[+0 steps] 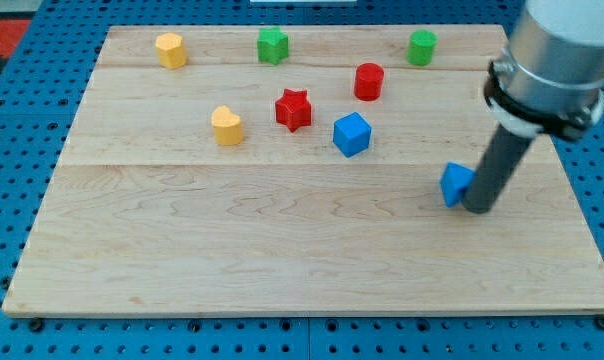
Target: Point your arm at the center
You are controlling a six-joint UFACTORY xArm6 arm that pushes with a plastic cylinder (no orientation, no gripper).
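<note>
My tip (477,209) rests on the wooden board (282,250) at the view's right, touching the right side of a small blue block (455,184). A blue cube (351,134) sits near the board's middle, with a red star (293,109) to its left and a red cylinder (369,81) above it. A yellow heart-shaped block (227,126) lies left of the star. Along the view's top are a yellow block (170,49), a green star-like block (273,45) and a green cylinder (421,47).
The board lies on a blue perforated surface (12,200). The arm's grey body (557,60) fills the view's top right corner and hides part of the board's right edge.
</note>
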